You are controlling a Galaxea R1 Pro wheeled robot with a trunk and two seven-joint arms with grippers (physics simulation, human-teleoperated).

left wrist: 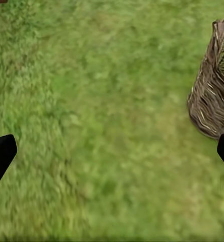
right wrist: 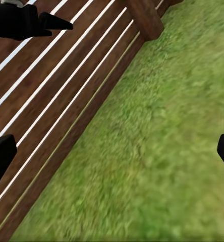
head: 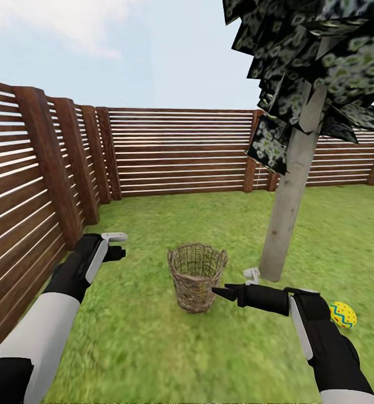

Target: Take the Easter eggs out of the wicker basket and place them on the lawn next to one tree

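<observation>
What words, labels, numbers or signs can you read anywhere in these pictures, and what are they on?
None: no readable text shows in any view.
The egg on the grass carries only a pattern of red dots and a blue zigzag, no letters.
The basket, the fence, the tree trunk and both robot arms bear no labels, brands or numbers.

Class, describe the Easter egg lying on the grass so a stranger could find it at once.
Start at the tree with the pale trunk, standing on the lawn right of the wicker basket. Look nearer and further right to the Easter egg. It is bright yellow with a blue zigzag band, unlike anything around it.
</observation>
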